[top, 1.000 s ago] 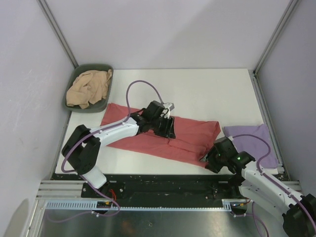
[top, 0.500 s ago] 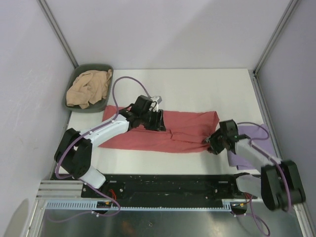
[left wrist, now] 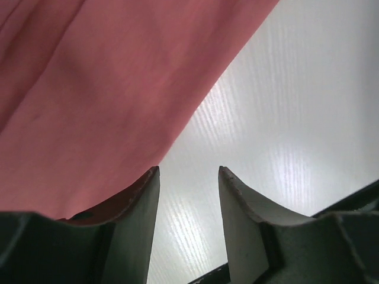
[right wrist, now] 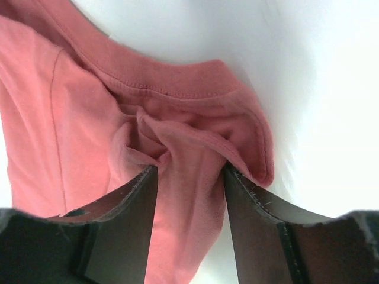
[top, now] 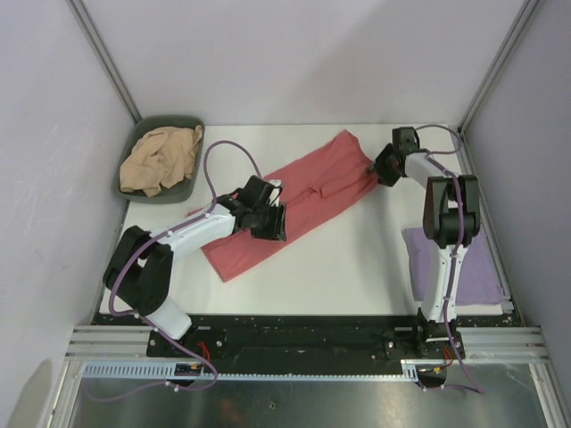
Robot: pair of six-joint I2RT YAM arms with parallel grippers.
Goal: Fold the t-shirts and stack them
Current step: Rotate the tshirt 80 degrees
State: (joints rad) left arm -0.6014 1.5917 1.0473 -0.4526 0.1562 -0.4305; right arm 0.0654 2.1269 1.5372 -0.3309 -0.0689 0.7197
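Nearest, well right of the dark green oval plastic bin, lies the pale lavender cotton t-shirt. Just right of the bin, the large salmon-red cotton t-shirt crosses the white worktop, long axis near-left to far-right. The left gripper, narrowly parted and empty, hovers over the shirt's near half. The right gripper pinches its far end. The crumpled tan-beige t-shirt fills the bin.

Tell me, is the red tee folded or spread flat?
Partly folded: the red tee lies as a narrow layered diagonal strip, its far end bunched between the right fingers.
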